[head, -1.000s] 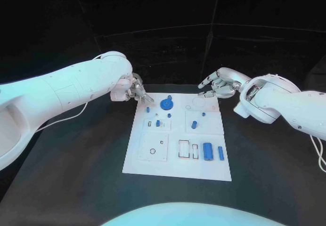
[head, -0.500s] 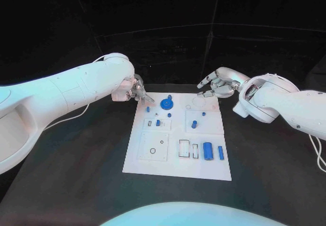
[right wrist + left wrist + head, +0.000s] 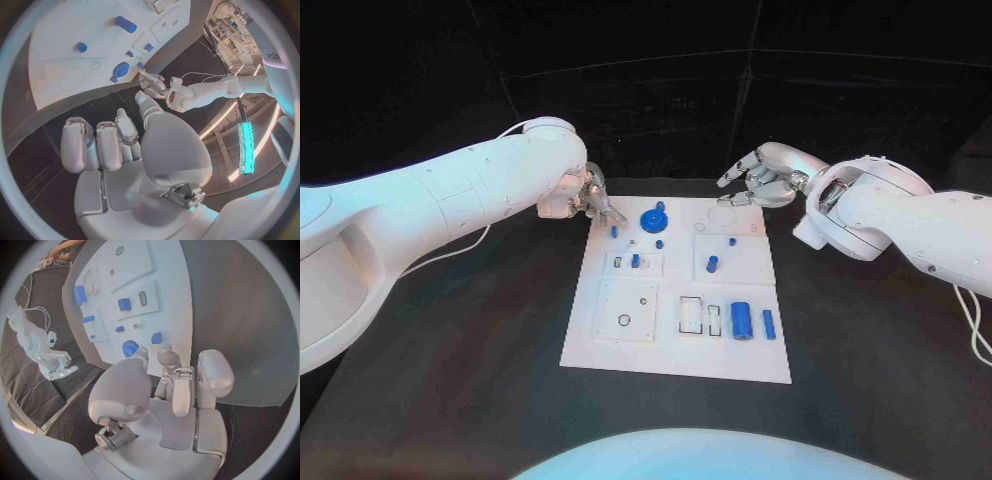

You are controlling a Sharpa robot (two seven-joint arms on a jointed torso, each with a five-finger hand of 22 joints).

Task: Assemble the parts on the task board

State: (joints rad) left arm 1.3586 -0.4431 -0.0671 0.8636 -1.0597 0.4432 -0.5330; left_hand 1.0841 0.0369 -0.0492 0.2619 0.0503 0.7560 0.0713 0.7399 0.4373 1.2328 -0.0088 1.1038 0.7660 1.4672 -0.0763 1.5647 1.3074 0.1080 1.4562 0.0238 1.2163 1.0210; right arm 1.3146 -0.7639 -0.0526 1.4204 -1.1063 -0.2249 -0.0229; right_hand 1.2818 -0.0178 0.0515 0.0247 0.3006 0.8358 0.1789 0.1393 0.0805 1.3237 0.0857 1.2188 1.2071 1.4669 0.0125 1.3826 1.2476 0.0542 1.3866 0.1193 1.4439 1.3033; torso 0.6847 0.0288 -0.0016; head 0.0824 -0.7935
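Observation:
The white task board [image 3: 678, 340] lies in the middle of the black table. A blue gear [image 3: 655, 220] stands near its far edge, with small blue pegs [image 3: 635, 260] and a blue peg [image 3: 713, 264] behind the middle. A large blue cylinder [image 3: 741, 321] and a slim one [image 3: 769, 324] lie at the near right. My left hand [image 3: 589, 193] hovers at the board's far left corner, fingers half bent, holding nothing. My right hand [image 3: 759, 181] hovers at the far right corner, also holding nothing. The left wrist view shows the gear [image 3: 129, 347] just beyond my left hand [image 3: 178, 385].
Black table surrounds the board on all sides, with a dark wall behind. A thin white cable [image 3: 444, 255] runs under my left arm. The right wrist view shows the board [image 3: 62, 40], the gear [image 3: 120, 69] and the left hand [image 3: 155, 82] across from it.
The left arm has shifted slightly while its hand stays by the board's far left corner. The right hand has barely moved.

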